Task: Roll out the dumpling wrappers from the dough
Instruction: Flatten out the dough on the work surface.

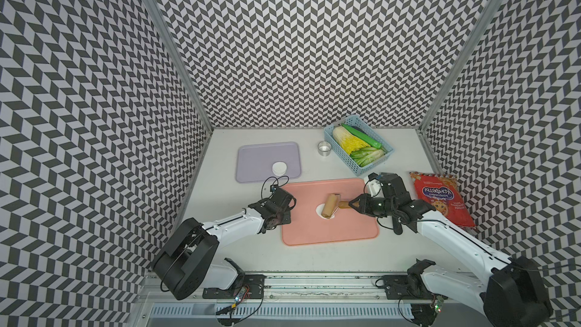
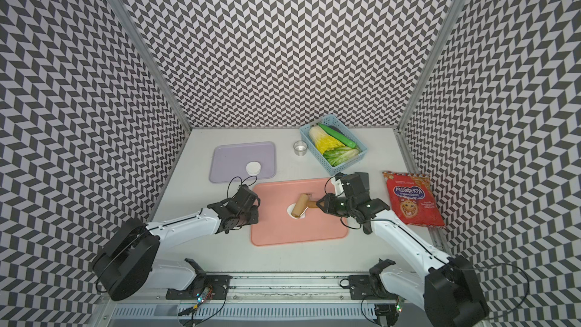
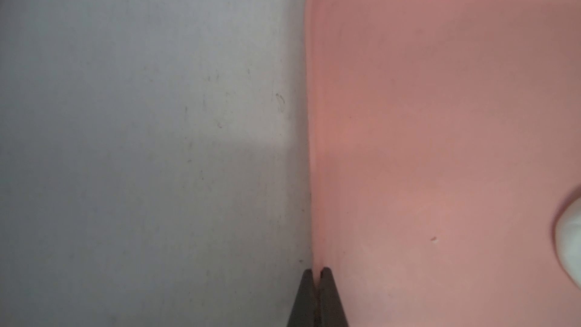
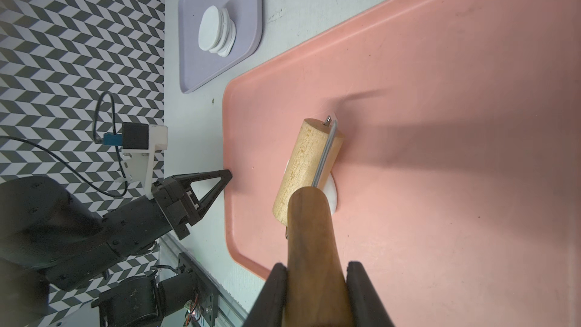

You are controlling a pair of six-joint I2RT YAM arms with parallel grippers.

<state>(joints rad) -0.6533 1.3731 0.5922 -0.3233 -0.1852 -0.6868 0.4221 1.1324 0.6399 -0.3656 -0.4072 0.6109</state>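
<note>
A small white piece of dough [image 1: 319, 208] [image 4: 331, 195] lies in the middle of the pink tray [image 1: 345, 231] [image 3: 440, 89], mostly hidden under a wooden roller [image 1: 329, 206] [image 4: 306, 165]. My right gripper [image 1: 353, 205] [image 4: 317, 267] is shut on the roller's dark wooden handle [image 4: 311, 231]. At the tray's left edge, my left gripper [image 1: 284, 215] [image 3: 317, 270] is shut on the rim. A short stack of round white dumpling wrappers [image 1: 279, 168] [image 4: 217, 31] rests on the purple tray [image 1: 261, 158] behind.
A small metal ring cup [image 1: 324, 148] stands at the back beside a blue basket [image 1: 375, 163] of vegetables. A red snack bag [image 1: 440, 199] lies at the right, close to my right arm. Patterned walls enclose three sides of the table.
</note>
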